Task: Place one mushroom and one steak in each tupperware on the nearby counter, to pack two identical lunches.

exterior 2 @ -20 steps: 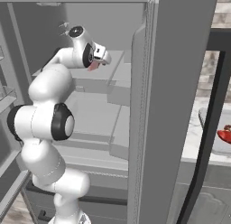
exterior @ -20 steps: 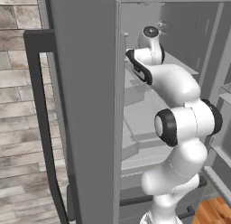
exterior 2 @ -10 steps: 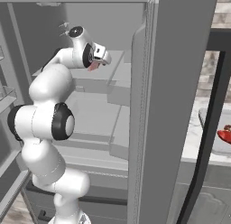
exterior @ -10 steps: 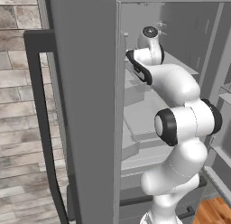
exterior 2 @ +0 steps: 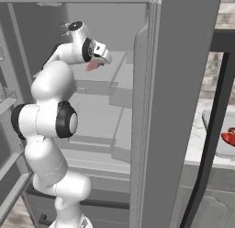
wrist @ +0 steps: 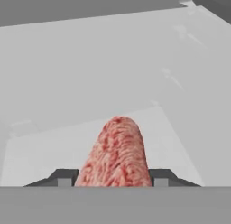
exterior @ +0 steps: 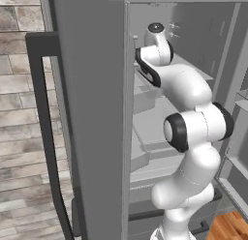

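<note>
While the arm reaches up into the open fridge (exterior 2: 114, 112), the gripper (wrist: 113, 178) sits right at a pale pink steak (wrist: 116, 151) with whitish streaks, and in the hand view the meat fills the gap between the two dark fingertips (wrist: 63, 177), one on each side of it. So the jaws look closed in around the steak, though I honestly can't tell if they're actually pressing it yet or just flanking it. From the right base view you can see the same pink piece poking out under the hand, up near the top of the fridge interior, just above a grey shelf (exterior 2: 98, 82) and toward that shelf's front edge. The left base view has the arm folded up high inside the fridge, with the fridge door (exterior: 89, 113) and its dark handle (exterior: 46, 127) on the left. Over on the right edge of the right base view, past the other door's black handle (exterior 2: 213, 130), there's the white counter (exterior 2: 197, 146) with the light-grey tupperware (exterior 2: 215, 135) near the counter's front edge, and a bright red steak (exterior 2: 228, 138) lying in it. The rest of that container is cut off by the picture's edge.
</note>
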